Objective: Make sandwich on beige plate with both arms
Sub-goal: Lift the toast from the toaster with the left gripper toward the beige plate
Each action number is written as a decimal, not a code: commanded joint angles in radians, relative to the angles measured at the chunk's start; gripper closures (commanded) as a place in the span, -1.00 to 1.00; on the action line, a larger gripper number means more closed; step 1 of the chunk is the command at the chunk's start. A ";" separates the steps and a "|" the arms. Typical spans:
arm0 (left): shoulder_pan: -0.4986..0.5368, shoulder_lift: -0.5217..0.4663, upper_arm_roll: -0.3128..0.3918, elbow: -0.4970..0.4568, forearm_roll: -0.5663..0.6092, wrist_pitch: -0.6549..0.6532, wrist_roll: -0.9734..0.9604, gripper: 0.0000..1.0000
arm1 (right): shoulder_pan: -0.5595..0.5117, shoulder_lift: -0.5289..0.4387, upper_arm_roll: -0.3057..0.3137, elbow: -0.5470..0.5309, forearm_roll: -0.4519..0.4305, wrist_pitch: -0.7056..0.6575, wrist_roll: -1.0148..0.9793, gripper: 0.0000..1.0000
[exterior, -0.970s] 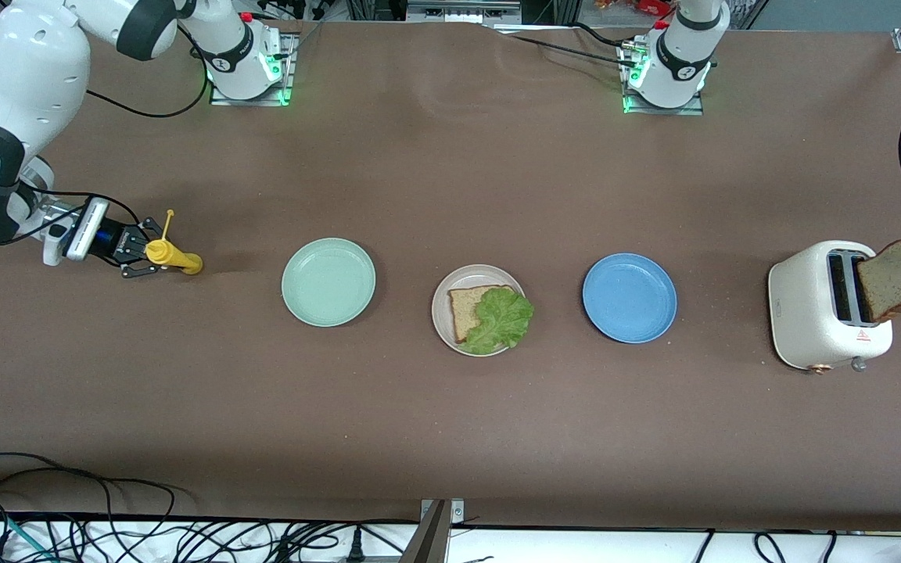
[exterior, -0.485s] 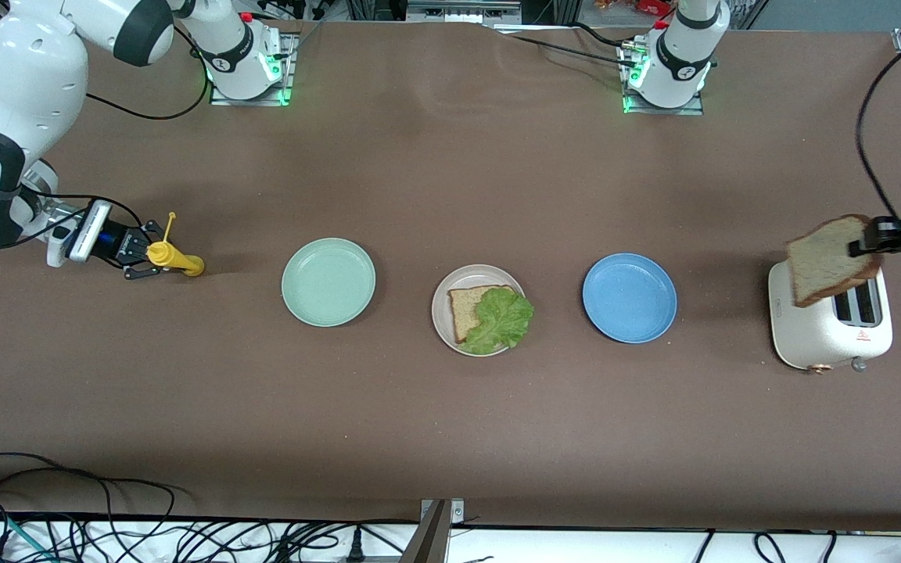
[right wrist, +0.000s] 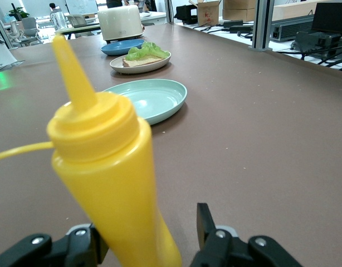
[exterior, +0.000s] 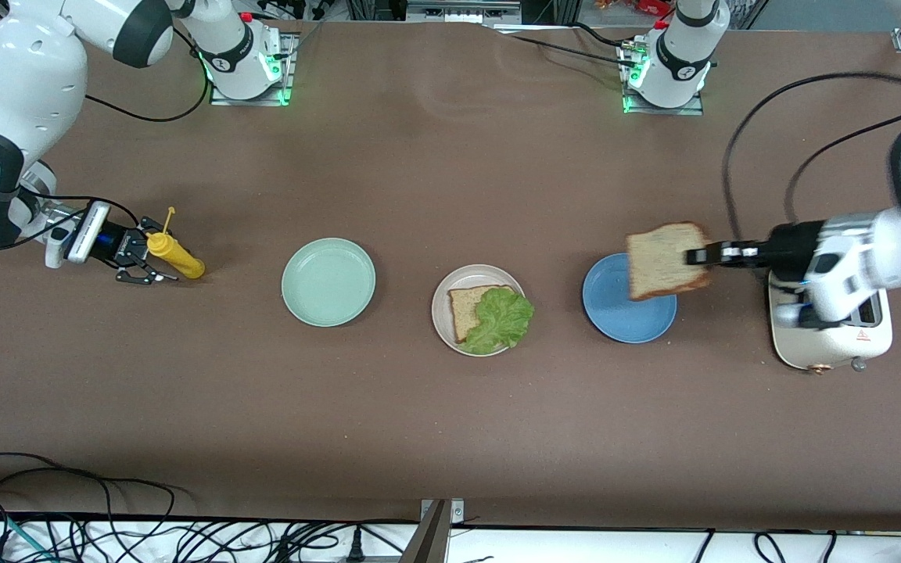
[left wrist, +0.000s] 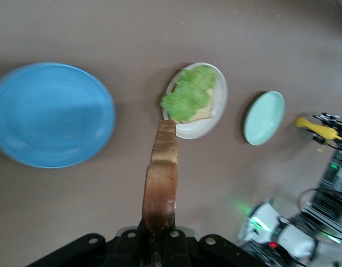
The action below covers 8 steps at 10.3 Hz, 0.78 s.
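The beige plate [exterior: 441, 313] stands mid-table with one bread slice [exterior: 463, 305] and a green lettuce leaf [exterior: 502, 319] on it. My left gripper [exterior: 699, 256] is shut on a second bread slice [exterior: 663, 260], held on edge in the air over the blue plate [exterior: 626, 317]. In the left wrist view the held slice [left wrist: 161, 178] runs out from the gripper [left wrist: 158, 233] toward the beige plate [left wrist: 218, 108]. My right gripper [exterior: 140, 262] is open around a yellow mustard bottle [exterior: 177, 258] at the right arm's end. The bottle [right wrist: 110, 167] leans against one finger, clear of the other finger [right wrist: 204, 222].
A mint-green plate [exterior: 328, 281] stands between the mustard bottle and the beige plate. A white toaster [exterior: 830, 344] stands at the left arm's end, partly under the left arm. Cables lie along the table edge nearest the camera.
The left arm has carried the bread slice from the toaster to over the blue plate. The mustard bottle has tilted a little between the right gripper's fingers.
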 commanded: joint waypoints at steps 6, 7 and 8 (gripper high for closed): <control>-0.225 0.241 0.012 0.042 -0.330 0.290 0.032 1.00 | -0.171 0.015 0.007 0.185 -0.156 -0.022 0.096 -0.32; -0.248 0.251 0.012 0.040 -0.342 0.343 0.034 1.00 | -0.186 0.008 0.005 0.241 -0.207 -0.027 0.160 -0.32; -0.262 0.263 0.012 0.040 -0.344 0.366 0.032 1.00 | -0.204 0.008 0.002 0.304 -0.242 -0.069 0.228 -0.32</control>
